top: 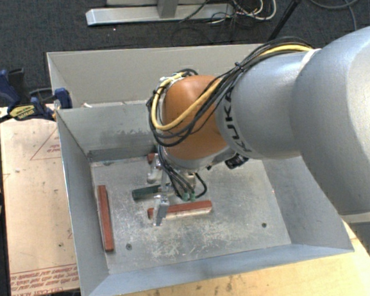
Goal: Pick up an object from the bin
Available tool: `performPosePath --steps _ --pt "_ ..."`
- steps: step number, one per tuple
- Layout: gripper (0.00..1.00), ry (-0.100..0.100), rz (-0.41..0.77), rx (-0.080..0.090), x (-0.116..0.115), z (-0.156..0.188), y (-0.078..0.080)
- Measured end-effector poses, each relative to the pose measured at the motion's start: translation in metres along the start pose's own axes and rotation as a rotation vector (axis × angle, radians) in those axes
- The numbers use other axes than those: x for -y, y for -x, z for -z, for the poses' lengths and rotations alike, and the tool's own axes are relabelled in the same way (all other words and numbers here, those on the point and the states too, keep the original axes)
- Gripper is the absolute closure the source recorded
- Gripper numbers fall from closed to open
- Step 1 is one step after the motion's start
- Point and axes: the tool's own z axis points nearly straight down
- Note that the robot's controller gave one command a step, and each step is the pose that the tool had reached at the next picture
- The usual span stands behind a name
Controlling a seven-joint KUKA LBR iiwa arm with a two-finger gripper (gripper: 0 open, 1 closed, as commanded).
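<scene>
— Down on the floor of the grey metal bin (250, 225), what lies nearest your gripper?

— My gripper (158, 195) hangs low over the middle of the floor, at one end of a short, flat reddish-brown bar (189, 208). From that end, the bar runs back toward the side my arm reaches in from. I cannot tell whether I am touching it.

— Is the gripper open or closed, and is anything in it?

— I cannot tell how far it is open. My orange wrist cover (192, 121) and its loops of yellow and black cable (167, 110) sit right above it and hide much of it. I see nothing held.

— What else is close by?

— A small dark green piece (142, 193) lies just beside my gripper, on the side away from my arm. A small red object (152, 157) lies near it toward the bin's back wall, partly under the wrist cover, too small to tell its kind.

— And farther off?

— A long, narrow reddish-brown bar (105, 217) lies well apart from my gripper, beyond the green piece, flat along the foot of the bin's side wall opposite my arm.
</scene>
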Motion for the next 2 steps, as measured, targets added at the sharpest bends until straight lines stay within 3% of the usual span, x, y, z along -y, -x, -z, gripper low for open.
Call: performPosePath --steps 1,2 --pt "1.00 0.006 0.025 0.019 0.0085 -0.0329 -0.0244" --pt "1.00 0.006 0.025 0.019 0.0085 -0.0329 -0.0244"
